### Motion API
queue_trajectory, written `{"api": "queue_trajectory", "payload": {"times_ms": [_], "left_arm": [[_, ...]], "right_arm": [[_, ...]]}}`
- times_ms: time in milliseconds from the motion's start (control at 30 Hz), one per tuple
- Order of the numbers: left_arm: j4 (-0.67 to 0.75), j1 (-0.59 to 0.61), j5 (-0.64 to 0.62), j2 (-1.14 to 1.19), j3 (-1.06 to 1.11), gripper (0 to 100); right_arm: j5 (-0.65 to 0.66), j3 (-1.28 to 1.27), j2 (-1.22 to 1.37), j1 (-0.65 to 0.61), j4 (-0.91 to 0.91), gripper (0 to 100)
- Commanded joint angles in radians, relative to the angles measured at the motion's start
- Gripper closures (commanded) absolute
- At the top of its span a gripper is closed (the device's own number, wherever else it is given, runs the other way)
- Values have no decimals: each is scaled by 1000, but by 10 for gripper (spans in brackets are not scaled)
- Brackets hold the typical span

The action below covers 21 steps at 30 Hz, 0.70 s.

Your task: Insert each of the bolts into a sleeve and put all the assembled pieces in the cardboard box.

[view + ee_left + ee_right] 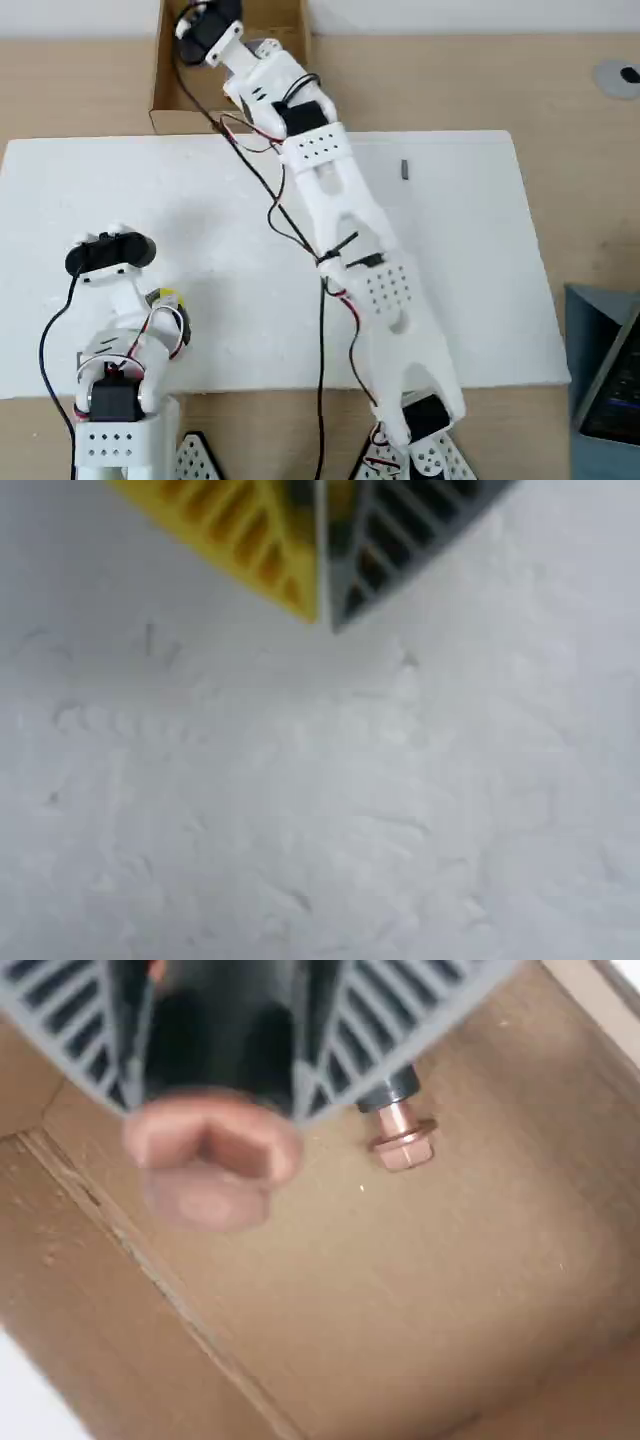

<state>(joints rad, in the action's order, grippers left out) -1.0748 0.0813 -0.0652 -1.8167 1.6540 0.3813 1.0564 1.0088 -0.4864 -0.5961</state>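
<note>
Right gripper (220, 1070) clamps my assembled bolt and sleeve (213, 1165) above the cardboard box (168, 90), eleven o'clock; next, I judge, release.

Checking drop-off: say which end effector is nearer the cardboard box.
Right. The right end effector, holding a bolt, is over the cardboard box; the left end effector over the white mat, outside it.

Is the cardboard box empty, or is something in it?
Not empty: one assembled piece lies on the cardboard box floor; the right gripper holds a second piece.
</note>
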Motion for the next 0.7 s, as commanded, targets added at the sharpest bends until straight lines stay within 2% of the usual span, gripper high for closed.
{"api": "queue_trajectory", "payload": {"times_ms": [0, 100, 300, 667], "left_arm": [[20, 8, -5, -8, -8, 997], [20, 8, -5, -8, -8, 997], [20, 8, -5, -8, -8, 997], [20, 8, -5, -8, -8, 997]], "right_arm": [[46, 156, 28, -10, -11, 989], [51, 216, 59, -15, -69, 981], [51, 251, 74, -16, -135, 850], [51, 251, 71, -18, -133, 849]]}}
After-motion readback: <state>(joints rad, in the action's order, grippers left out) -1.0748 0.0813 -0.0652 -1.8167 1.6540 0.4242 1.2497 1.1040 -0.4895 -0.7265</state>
